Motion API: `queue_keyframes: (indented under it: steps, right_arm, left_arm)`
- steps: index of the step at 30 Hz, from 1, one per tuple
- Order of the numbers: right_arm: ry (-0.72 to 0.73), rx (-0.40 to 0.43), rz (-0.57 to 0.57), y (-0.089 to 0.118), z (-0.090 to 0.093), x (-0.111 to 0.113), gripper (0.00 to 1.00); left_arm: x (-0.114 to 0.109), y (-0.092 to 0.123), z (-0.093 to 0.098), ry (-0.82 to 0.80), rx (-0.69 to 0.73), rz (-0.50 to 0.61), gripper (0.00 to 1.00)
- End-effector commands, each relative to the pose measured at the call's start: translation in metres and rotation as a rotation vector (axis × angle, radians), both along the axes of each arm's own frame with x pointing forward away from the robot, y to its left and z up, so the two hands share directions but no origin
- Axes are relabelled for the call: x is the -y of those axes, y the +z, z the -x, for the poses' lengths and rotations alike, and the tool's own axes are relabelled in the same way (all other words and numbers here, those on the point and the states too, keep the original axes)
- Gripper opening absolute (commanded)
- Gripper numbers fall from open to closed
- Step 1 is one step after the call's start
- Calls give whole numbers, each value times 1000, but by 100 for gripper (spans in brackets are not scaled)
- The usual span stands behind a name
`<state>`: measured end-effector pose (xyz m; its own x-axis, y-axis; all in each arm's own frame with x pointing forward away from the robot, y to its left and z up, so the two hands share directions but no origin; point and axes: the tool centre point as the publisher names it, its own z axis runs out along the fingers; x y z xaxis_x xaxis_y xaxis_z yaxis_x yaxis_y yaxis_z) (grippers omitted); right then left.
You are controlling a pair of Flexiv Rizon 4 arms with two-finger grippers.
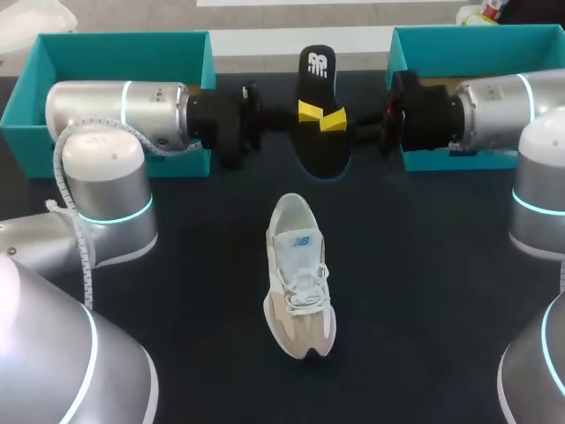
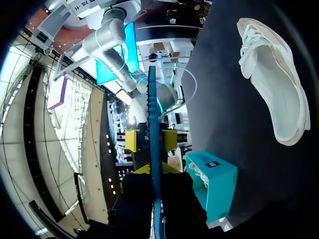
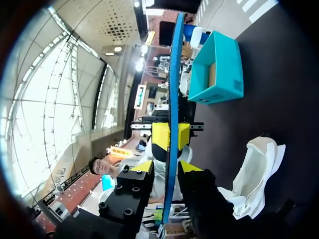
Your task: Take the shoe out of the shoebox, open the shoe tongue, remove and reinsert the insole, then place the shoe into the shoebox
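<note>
insole (image 1: 318, 71): thin, light, floppy foam, should bend easily and sag if held by one end. it's in the air above the far middle of the tabletop (image 1: 424, 291). left pincer (image 1: 309, 111) and right pincer (image 1: 334, 121) are each clamped on it near mid-length, from opposite edges. for reinsertion i'd grip nearer the heel and feed it toe first.

shoe (image 1: 298, 276): light, soft upper, stiffer sole. stands upright mid-tabletop, toe toward me, apart from both pincers. best hold looks like the heel collar or the midsole sides, not the laces.

count: two shoes, one insole, two teal boxes: left teal box (image 1: 124, 44), right teal box (image 1: 477, 35). can't tell which is base and which is lid.
</note>
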<state>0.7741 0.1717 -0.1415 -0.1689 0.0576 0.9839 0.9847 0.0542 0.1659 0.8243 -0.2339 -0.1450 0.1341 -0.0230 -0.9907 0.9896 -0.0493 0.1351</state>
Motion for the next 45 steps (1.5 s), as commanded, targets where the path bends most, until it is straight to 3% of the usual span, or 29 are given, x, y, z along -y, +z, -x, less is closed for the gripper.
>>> queue_keyframes:
  steps: [1,4,10,19,20,21,22,28,32,37,42,45]
  right_arm:
    - [10,0,-1,-1,-4,-2,29]
    - [14,1,-3,-2,-4,-3,27]
    - [21,-1,-6,-3,-5,-5,2]
    - [11,13,10,-2,-5,-4,0]
    - [1,16,20,-2,-6,-3,0]
    - [-4,18,25,-2,-6,-2,0]
    - [-9,20,24,-2,-6,-1,0]
    - [-46,40,45,-5,-11,5,0]
    - [-86,75,64,-8,-15,5,0]
    - [-182,247,60,-8,-19,6,0]
    - [-185,349,74,-5,-20,3,0]
    - [-167,470,81,-1,-21,-1,0]
  left_arm:
    - [6,-2,-1,0,5,6,0]
    - [7,-2,-1,2,2,10,0]
    - [7,-1,0,-1,3,16,0]
    - [-1,5,7,-11,-37,10,0]
    - [-3,6,7,-1,-42,4,38]
    - [-6,6,6,7,-54,-4,87]
    - [-9,7,5,14,-57,-4,100]
    - [-33,15,0,63,-122,-15,100]
    - [-53,13,2,78,-266,-66,100]
    - [-82,-1,6,109,-512,-168,100]
    - [-97,-10,8,140,-664,-233,100]
    - [-108,-23,10,188,-847,-280,100]
